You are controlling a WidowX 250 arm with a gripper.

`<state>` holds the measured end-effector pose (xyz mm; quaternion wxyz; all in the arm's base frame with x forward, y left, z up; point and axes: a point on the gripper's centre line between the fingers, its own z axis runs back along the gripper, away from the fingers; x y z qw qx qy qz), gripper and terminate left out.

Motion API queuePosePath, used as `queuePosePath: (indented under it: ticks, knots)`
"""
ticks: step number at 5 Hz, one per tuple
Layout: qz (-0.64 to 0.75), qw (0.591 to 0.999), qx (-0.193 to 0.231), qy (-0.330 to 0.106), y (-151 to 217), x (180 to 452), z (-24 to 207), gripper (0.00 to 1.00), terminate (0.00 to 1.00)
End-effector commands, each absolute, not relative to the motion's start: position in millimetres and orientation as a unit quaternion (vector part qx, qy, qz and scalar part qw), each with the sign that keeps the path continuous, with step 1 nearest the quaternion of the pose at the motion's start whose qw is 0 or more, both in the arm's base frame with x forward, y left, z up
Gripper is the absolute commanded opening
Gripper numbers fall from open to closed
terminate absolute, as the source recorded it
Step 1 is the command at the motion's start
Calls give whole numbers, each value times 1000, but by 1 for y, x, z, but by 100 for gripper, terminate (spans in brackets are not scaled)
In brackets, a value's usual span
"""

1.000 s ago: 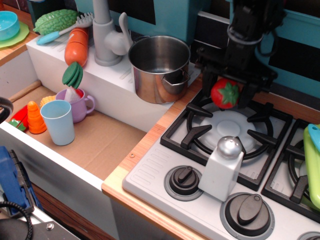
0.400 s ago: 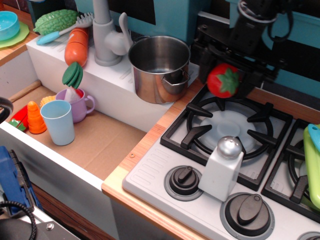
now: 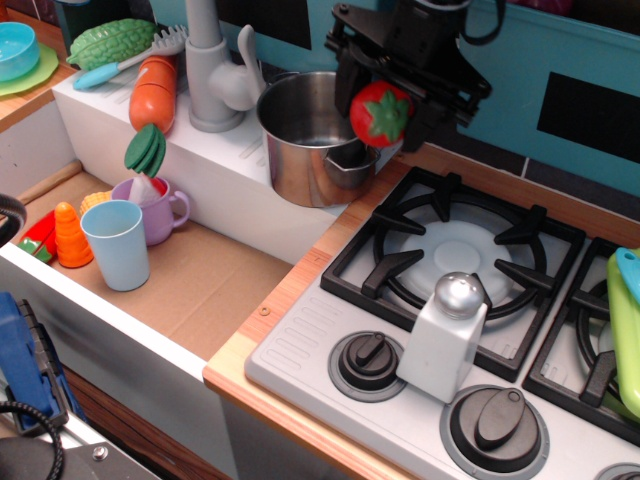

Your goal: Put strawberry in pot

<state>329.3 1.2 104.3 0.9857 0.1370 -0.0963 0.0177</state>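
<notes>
The strawberry is glossy red with a green cap. My black gripper is shut on it and holds it in the air, just above the right rim of the pot. The pot is shiny steel with a loop handle facing the stove. It stands on the white ledge beside the grey faucet. Its inside looks empty.
A stove burner grate lies right of the pot, with a white salt shaker by the knobs. An orange carrot, a faucet, a light blue cup and a purple mug are to the left.
My gripper has lifted the strawberry off the burner area and carried it up and left, from over the stove to just over the pot's right rim.
</notes>
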Motion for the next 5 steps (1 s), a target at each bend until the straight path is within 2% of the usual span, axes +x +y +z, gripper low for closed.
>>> queuePosePath:
  ticks: [1,2,3,4,5]
  knots:
    - [-10,979,139,-151,33,358,123,0,0]
    - [-37,971,144,-188,56,360,115,0,0]
    - [-70,965,133,-213,73,363,105,100,0]
    - [-70,965,133,-213,73,363,105,100,0]
    - [-70,965,133,-213,73,363,105,100,100]
